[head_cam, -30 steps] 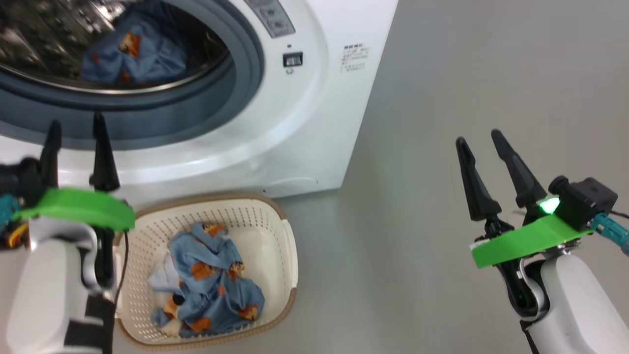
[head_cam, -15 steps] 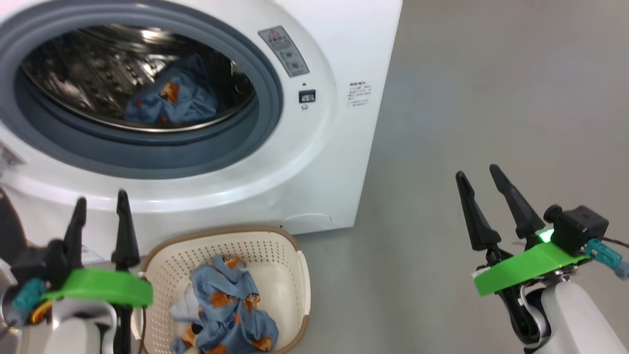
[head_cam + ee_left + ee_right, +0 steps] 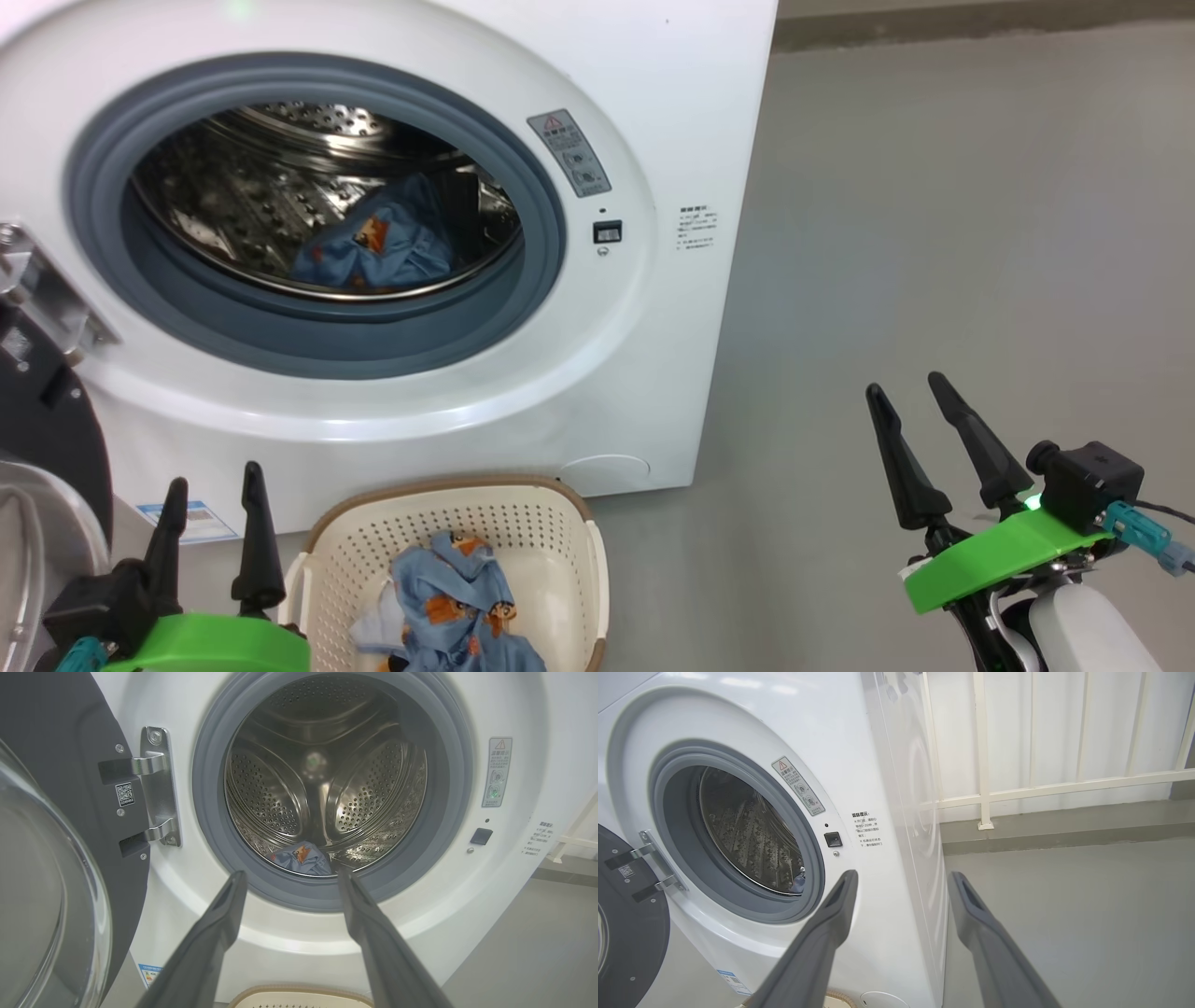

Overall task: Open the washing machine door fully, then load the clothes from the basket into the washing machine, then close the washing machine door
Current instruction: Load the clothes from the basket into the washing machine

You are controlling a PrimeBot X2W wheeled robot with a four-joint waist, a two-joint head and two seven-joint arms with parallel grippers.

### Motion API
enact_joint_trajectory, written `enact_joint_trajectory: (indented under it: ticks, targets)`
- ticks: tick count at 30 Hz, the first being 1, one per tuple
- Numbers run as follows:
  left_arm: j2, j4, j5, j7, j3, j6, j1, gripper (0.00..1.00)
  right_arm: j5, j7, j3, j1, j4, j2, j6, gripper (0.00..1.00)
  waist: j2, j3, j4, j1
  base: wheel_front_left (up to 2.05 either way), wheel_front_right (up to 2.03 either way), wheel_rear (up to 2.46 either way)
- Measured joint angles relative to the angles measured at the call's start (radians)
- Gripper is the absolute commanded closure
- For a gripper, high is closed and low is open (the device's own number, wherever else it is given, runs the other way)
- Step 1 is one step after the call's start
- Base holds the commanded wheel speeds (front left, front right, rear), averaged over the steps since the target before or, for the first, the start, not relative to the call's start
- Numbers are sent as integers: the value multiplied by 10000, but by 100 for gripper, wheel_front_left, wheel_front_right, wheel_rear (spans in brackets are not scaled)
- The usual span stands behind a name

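Note:
The white washing machine [image 3: 523, 392] stands with its black door [image 3: 56, 812] swung wide open to the left on a steel hinge [image 3: 156, 786]. One light-blue garment [image 3: 378, 247] lies at the bottom of the steel drum [image 3: 322, 793]. The cream basket [image 3: 560, 541] sits on the floor below the opening, with more blue clothes [image 3: 457, 607] in it. My left gripper [image 3: 213, 481] is open and empty, just left of the basket. Off to the right, over bare floor, my right gripper [image 3: 906, 392] is open and empty too.
Grey floor [image 3: 934, 233] stretches to the right of the machine. A white railing [image 3: 1017, 788] and a low kerb run behind it. A small blue label [image 3: 196, 521] is stuck low on the machine's front.
The head camera has tilted up, so the drum opening and hinge now show fully and the basket has slid to the bottom edge. Both grippers stay open and empty.

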Motion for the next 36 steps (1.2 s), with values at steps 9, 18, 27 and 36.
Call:
enact_joint_trajectory:
  ticks: [9,18,27,36]
  targets:
    - [-31,-267,-44,0,-180,171,74,0,2,0,4,65,-4,-92,0,0,0,-159,203,0,0,0,0]
    - [-79,-385,-213,0,-291,272,80,0,2,0,-2,65,-19,-194,0,0,0,-77,244,0,0,0,0]
    - [-86,-454,-194,0,-316,291,84,0,2,0,-2,60,-17,-198,0,0,0,60,215,0,0,0,0]
    - [-92,-487,-180,0,-299,290,83,0,2,0,-4,58,-17,-192,0,0,0,147,148,0,0,0,0]
